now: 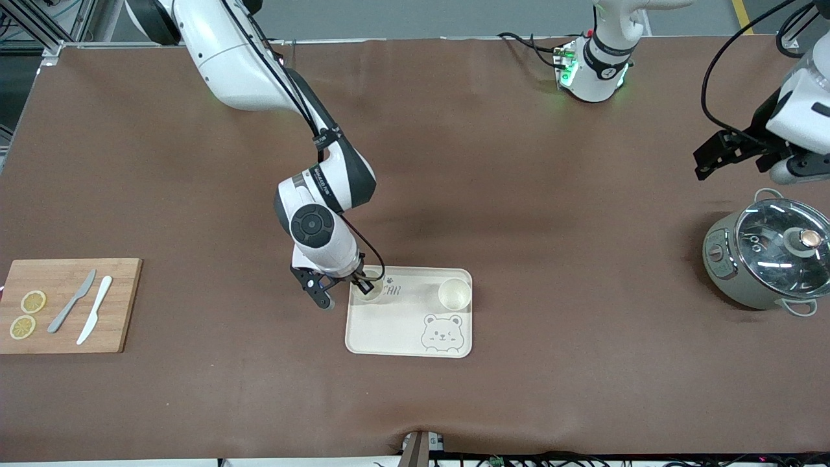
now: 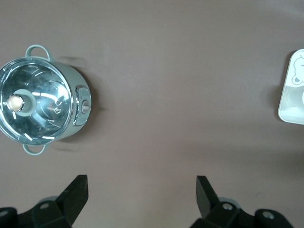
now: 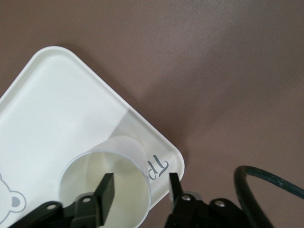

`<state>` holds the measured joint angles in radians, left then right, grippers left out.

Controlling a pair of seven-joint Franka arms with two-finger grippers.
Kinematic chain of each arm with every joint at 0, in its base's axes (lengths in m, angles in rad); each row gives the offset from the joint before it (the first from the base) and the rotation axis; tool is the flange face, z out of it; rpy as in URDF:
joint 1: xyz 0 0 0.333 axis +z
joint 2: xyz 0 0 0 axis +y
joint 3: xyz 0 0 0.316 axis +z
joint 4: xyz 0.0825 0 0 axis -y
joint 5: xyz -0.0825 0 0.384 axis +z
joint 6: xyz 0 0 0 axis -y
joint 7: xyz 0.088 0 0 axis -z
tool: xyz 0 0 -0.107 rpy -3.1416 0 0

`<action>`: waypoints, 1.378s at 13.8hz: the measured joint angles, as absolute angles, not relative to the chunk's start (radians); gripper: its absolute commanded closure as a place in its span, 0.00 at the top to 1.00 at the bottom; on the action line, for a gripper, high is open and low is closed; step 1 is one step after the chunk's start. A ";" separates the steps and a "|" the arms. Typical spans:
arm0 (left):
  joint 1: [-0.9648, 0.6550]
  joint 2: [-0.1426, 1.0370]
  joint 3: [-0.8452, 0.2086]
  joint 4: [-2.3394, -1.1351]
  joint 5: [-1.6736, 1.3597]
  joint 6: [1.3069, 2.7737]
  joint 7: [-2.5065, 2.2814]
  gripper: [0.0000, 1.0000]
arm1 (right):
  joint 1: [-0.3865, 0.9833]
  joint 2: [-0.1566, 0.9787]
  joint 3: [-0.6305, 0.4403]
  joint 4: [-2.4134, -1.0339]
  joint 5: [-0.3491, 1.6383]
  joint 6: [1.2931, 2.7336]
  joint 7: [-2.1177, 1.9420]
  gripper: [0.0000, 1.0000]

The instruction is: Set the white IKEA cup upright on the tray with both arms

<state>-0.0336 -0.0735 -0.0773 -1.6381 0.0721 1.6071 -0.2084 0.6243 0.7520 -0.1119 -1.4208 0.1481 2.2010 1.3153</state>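
Letting go of the wall of a white cup [image 3: 107, 178], the right gripper [image 1: 358, 283] sits low at the tray [image 1: 395, 337]'s upper left corner in the front view, a little left of centre of the frame. One finger [image 3: 107, 190] is inside the mouth and the other outside the rim, and the jaws are opening around the cup's wall. The cup stands upright on the tray floor, just by the grey lettering [image 3: 156, 167]. That rim grip makes sense to me, since it kept the mouth facing up as the cup was set down. I judge the placing nearly done, with only the rest of the release and the lift left.

A second cup [image 1: 454, 292] already stands upright at the tray's upper right corner, apart from the first, with the bear drawing [image 1: 441, 333] below it.

At the right edge of the frame the left gripper [image 1: 713, 159] hangs in the air with its jaws spread wide and nothing between them. It is above bare table, just above the lidded pot [image 1: 765, 253] in the picture. That arm waits, kept well away from the tray so the two arms do not crowd each other.

At the frame's lower left a cutting board [image 1: 68, 305] carries two knives and two lemon slices, untouched by either arm.
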 measured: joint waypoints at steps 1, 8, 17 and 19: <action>-0.034 -0.092 -0.077 -1.653 0.072 1.607 -0.208 1.00 | 0.624 0.749 -0.112 -1.414 0.148 2.201 1.315 1.00; -0.033 -0.100 -0.077 -1.667 0.050 1.604 -0.208 1.00 | 0.623 0.730 -0.113 -1.328 0.179 2.095 1.468 1.00; -0.020 -0.091 -0.074 -1.675 0.006 1.600 -0.225 1.00 | 0.570 0.586 -0.126 -1.260 0.178 1.976 1.475 1.00; -0.017 -0.091 -0.074 -1.675 0.006 1.599 -0.234 1.00 | 0.521 0.528 -0.128 -1.254 0.177 1.902 1.364 1.00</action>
<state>-0.0169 -0.0908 -0.0737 -1.6752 0.0060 1.5986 -0.2336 0.5206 0.5279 -0.1279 -1.2536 0.1769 1.9021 1.3637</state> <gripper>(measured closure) 0.000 0.000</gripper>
